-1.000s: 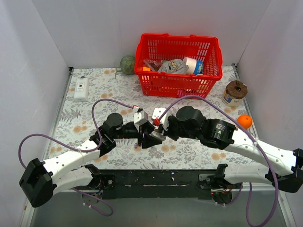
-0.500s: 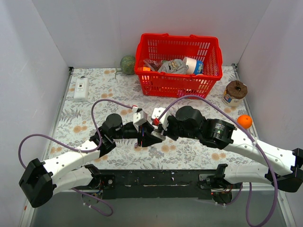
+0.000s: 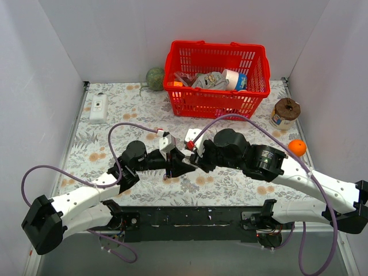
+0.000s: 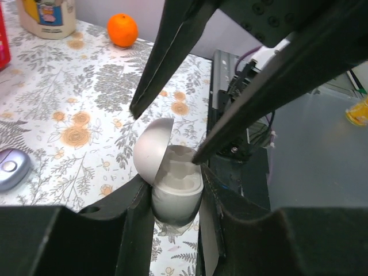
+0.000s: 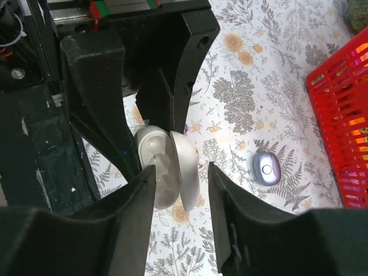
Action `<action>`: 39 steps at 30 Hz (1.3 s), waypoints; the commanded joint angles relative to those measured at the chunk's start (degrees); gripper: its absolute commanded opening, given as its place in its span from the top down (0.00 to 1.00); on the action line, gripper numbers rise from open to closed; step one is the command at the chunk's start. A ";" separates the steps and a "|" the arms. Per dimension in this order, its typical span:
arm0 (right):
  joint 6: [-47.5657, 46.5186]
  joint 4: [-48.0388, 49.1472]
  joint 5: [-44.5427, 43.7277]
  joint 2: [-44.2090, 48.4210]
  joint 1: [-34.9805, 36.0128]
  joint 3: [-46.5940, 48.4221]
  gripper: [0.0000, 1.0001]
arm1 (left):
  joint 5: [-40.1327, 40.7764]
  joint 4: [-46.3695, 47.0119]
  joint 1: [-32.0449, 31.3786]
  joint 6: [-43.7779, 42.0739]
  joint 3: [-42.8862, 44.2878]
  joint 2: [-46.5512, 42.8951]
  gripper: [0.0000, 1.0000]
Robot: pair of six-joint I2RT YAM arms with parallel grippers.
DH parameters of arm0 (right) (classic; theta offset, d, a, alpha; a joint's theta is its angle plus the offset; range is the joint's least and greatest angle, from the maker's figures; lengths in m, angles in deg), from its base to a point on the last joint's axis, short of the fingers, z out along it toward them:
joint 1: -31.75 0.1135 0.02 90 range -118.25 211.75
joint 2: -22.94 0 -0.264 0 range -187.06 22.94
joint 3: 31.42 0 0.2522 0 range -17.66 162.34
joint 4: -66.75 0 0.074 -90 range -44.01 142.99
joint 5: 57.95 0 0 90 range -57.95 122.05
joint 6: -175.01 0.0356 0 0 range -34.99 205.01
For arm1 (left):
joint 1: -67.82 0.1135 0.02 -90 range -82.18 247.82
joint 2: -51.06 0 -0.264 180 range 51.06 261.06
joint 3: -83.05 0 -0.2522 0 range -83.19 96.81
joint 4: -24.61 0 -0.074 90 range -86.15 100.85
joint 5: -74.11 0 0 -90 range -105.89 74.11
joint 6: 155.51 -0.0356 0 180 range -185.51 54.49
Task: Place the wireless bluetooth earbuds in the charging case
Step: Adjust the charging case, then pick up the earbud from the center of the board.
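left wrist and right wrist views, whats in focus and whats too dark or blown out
Left wrist: pale hinged case crisp, near fingers dark and soft, orange slightly blurred; right wrist: own fingers black silhouettes, red basket glowing.

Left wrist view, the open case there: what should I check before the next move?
1. Case grip: ok, the left fingers clamp the open case from both sides.
2. Lid: ok, it stands open.
3. Sockets: ok, they look empty.
4. Right fingers: ok, open, holding nothing, tips beside the lid and rim.
5. Earbuds found: cannot tell; only a lavender oval object lies on the table.
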 commanded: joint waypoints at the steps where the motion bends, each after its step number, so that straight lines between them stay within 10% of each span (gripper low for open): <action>1: 5.97 6.01 -3.28 3.03 0.06 2.50 0.46 | 5.93 0.70 0.16 0.73 -1.67 -3.44 1.00; 3: 8.26 7.24 -6.34 4.09 -0.55 1.98 0.25 | 9.00 1.14 0.16 1.26 -2.89 -4.93 1.00; 9: 18.89 12.26 -14.62 10.95 -4.24 -7.95 0.12 | 17.17 5.62 0.16 5.38 -8.70 -14.69 1.00; 22: 30.25 17.17 3.74 6.13 -16.12 -26.93 0.26 | 18.41 14.77 -0.19 11.03 -18.99 -33.23 1.00; 39: 30.68 25.96 -2.59 -16.98 -17.17 -25.10 0.41 | 22.81 -0.26 -0.19 2.23 -16.35 -37.55 1.00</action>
